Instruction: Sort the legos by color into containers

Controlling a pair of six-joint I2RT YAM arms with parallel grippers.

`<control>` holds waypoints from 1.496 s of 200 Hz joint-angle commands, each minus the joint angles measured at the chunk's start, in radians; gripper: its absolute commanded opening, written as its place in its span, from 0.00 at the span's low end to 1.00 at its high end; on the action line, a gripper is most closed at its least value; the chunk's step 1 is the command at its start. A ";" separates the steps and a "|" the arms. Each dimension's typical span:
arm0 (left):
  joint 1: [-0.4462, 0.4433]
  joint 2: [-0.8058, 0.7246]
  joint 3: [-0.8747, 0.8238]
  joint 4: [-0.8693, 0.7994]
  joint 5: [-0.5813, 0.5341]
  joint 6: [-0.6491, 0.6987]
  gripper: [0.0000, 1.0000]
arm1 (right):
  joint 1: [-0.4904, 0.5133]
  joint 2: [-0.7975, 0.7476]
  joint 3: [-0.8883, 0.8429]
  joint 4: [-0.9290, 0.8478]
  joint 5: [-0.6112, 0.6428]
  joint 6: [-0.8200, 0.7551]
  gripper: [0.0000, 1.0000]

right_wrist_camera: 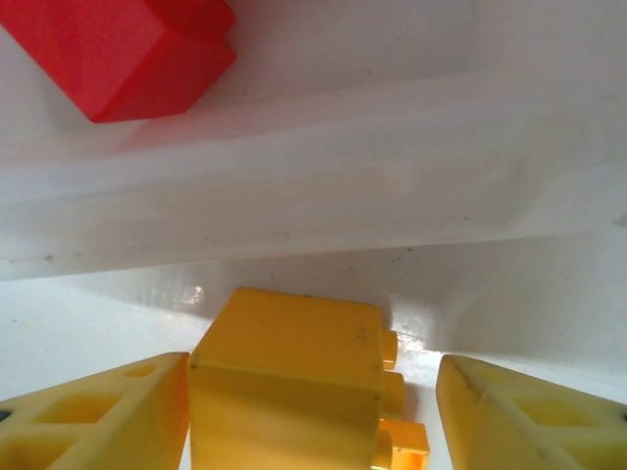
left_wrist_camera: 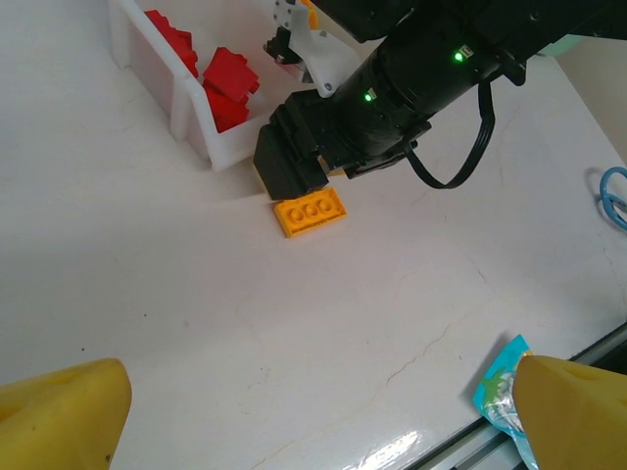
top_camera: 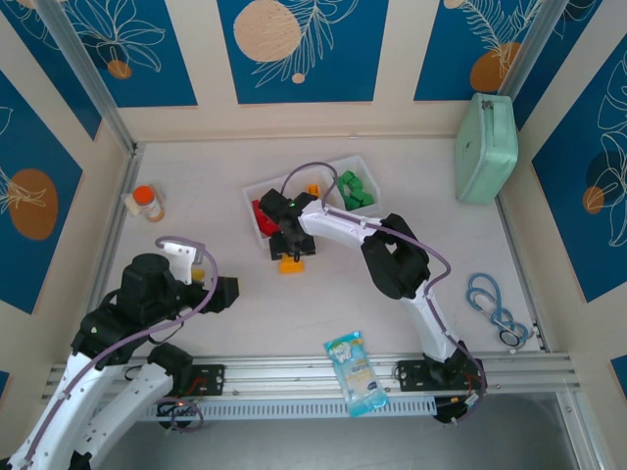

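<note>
There's the right gripper [right_wrist_camera: 313, 416] down at the tray [right_wrist_camera: 294, 196] wall, jaws spread around a yellow lego [right_wrist_camera: 284, 372] on the worktop [left_wrist_camera: 147, 294], with a gap on one side, so not clamped. It looks light, hard and slick: pinch the flat sides squarely, I'd say. The left gripper [left_wrist_camera: 318, 416] hangs wide and empty, well apart.

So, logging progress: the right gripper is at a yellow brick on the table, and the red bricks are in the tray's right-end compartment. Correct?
No: the red bricks are in the tray's left-end compartment, per the top external view; green bricks hold the right end.
</note>
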 commanded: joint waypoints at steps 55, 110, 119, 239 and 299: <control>0.012 -0.021 -0.002 -0.004 -0.056 0.005 0.99 | 0.004 -0.001 0.034 -0.032 0.016 -0.051 0.40; 0.013 -0.021 -0.001 -0.007 -0.068 0.004 0.99 | -0.018 -0.140 0.060 -0.032 -0.016 -0.112 0.27; 0.014 -0.020 -0.001 -0.007 -0.073 0.003 0.99 | -0.027 -0.168 0.068 -0.019 -0.028 -0.126 0.23; 0.020 -0.024 0.005 -0.021 -0.107 -0.003 0.99 | -0.316 0.030 0.471 -0.049 -0.186 -0.276 0.16; 0.020 -0.047 0.001 -0.026 -0.153 -0.014 0.99 | -0.350 0.243 0.697 -0.108 -0.275 -0.263 0.17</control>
